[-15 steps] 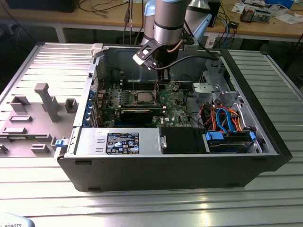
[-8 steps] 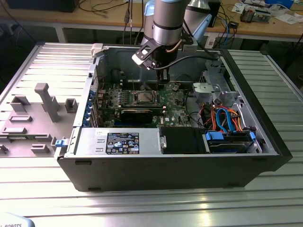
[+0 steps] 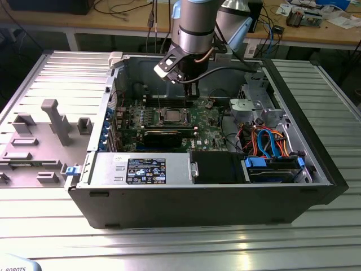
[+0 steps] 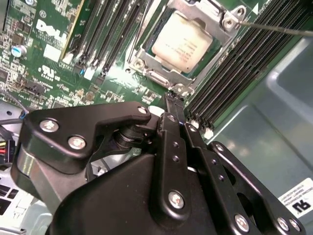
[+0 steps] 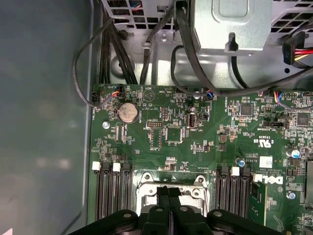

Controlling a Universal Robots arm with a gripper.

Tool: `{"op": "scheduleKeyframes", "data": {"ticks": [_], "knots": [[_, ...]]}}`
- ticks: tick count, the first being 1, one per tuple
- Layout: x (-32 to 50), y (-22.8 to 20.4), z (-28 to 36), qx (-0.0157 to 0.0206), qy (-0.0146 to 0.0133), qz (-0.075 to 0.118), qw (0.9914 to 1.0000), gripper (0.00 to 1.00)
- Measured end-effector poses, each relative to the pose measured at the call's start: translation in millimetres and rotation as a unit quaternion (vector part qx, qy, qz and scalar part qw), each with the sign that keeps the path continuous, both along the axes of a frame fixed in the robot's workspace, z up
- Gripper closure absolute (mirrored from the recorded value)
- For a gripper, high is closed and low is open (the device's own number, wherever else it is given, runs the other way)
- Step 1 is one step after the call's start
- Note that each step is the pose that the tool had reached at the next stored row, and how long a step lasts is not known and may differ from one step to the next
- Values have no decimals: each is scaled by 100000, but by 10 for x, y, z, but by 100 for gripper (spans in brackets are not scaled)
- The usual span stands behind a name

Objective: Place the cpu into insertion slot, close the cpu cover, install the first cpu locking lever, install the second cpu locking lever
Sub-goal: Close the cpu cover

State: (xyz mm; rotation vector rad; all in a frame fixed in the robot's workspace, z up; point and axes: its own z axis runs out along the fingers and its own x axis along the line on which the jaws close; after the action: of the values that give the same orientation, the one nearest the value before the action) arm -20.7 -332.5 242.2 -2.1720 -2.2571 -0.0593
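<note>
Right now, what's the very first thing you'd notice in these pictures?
In the exterior view, the big robot arm reaching into the open computer case grabs the eye first. In the second wrist view you'd spot the black gripper, shut tight, just beside the silver cpu. The shiny cpu cover frames the cpu on the green board.

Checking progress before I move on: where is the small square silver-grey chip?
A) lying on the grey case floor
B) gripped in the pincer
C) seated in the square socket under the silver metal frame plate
C: in the second wrist view the small square silver-grey chip sits in the square socket, framed by the silver metal frame plate; the pincer is shut and empty.
</note>
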Motion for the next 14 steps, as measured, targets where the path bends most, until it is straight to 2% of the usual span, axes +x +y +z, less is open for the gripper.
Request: {"op": "scheduleKeyframes", "data": {"ticks": [5,12,13,14], "knots": [[-81,-1,-15,2,-2,5,100000,89],[-117,-2,-22,7,-5,5,100000,89],[-259,-49,-89,289,3,349,99999,89],[-279,-78,-107,643,91,236,99998,89]]}}
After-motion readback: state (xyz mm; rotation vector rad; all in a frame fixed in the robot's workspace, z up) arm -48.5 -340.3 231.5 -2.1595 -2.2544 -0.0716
